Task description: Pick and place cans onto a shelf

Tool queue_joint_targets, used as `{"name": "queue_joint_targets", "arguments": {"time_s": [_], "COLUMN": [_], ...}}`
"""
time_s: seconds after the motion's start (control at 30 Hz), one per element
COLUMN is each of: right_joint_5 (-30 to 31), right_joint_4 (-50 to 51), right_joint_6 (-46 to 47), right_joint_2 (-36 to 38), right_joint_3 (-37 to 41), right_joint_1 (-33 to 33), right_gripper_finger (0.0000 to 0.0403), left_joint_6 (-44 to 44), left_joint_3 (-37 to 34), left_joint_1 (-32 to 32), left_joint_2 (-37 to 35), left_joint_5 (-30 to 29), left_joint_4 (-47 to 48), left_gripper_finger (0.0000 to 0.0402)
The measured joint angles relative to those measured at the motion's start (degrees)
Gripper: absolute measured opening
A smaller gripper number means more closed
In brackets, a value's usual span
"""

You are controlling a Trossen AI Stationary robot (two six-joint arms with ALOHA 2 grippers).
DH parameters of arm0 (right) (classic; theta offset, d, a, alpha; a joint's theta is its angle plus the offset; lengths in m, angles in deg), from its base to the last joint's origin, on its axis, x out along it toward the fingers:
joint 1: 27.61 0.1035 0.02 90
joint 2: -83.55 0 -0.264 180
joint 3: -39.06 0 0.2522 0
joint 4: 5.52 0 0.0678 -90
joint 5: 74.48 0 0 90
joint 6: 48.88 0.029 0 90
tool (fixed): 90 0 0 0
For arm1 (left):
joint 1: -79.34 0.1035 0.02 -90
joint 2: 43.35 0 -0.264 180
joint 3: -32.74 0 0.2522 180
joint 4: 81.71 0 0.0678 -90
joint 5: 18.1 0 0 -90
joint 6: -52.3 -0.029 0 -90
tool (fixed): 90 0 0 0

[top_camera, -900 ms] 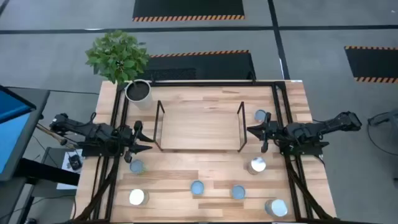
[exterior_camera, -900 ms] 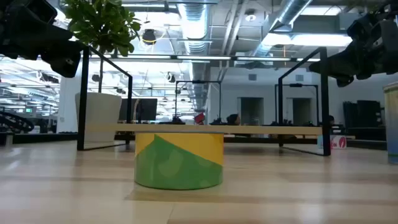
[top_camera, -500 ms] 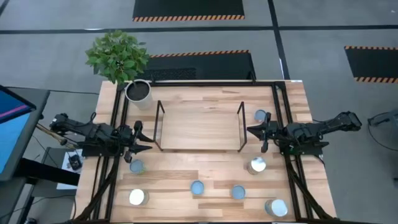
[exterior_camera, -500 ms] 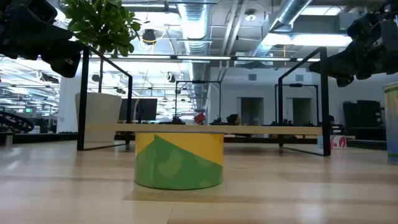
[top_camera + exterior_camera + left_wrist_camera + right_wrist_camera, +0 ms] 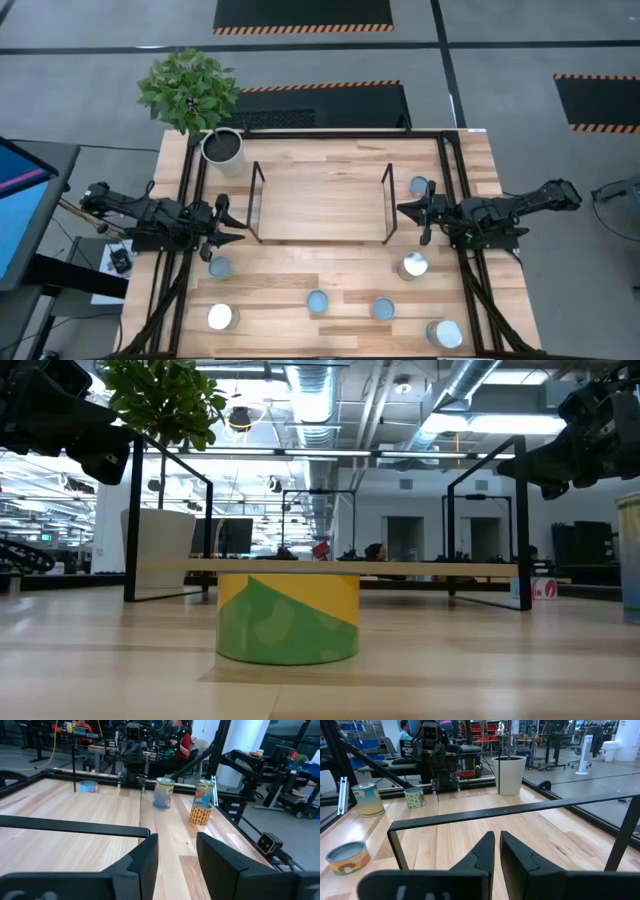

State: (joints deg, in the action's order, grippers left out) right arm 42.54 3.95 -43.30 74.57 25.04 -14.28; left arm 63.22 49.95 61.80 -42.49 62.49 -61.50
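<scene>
Our big wood desk holds the shelf in the middle. Cans sit near its front, none on the shelf. We see the left tool open, the right tool nearly closed. We think going slowly, straight down over one can, works best.

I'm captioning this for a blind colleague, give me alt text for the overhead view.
A wooden table holds an empty shelf with the left gripper and right gripper at its ends. Seven cans stand around it, and a potted plant sits at one corner.
</scene>
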Motion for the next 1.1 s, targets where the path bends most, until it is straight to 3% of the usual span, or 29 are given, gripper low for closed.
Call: {"name": "queue_joint_targets", "arguments": {"time_s": [0.3,0.5,0.63,0.77,0.9,1.1], "right_joint_5": [0.0,0.0,0.0,0.0,0.0,0.0], "right_joint_4": [0.0,0.0,0.0,0.0,-0.1,-2.1], "right_joint_6": [0.0,0.0,0.0,0.0,0.0,3.7], "right_joint_2": [0.0,0.0,0.0,0.0,0.0,0.0], "right_joint_3": [0.0,0.0,0.0,0.0,0.0,0.0], "right_joint_1": [0.0,0.0,0.0,0.0,0.0,-0.3], "right_gripper_finger": [0.0056,0.0056,0.0056,0.0056,0.0056,0.0056], "left_joint_6": [-0.4,-6.9,0.0,7.3,6.6,5.7], "left_joint_3": [-0.1,-0.2,-0.1,-0.1,-0.1,-0.1], "left_joint_1": [-0.1,0.0,0.1,0.0,0.0,0.0], "left_joint_2": [0.0,0.0,0.0,0.0,0.0,0.0], "left_joint_5": [-1.9,-16.9,-24.7,-21.8,-18.9,-31.5], "left_joint_4": [-1.3,-14.0,-19.8,-16.4,-13.1,-14.9], "left_gripper_finger": [0.0128,0.0128,0.0128,0.0128,0.0128,0.0128]}}
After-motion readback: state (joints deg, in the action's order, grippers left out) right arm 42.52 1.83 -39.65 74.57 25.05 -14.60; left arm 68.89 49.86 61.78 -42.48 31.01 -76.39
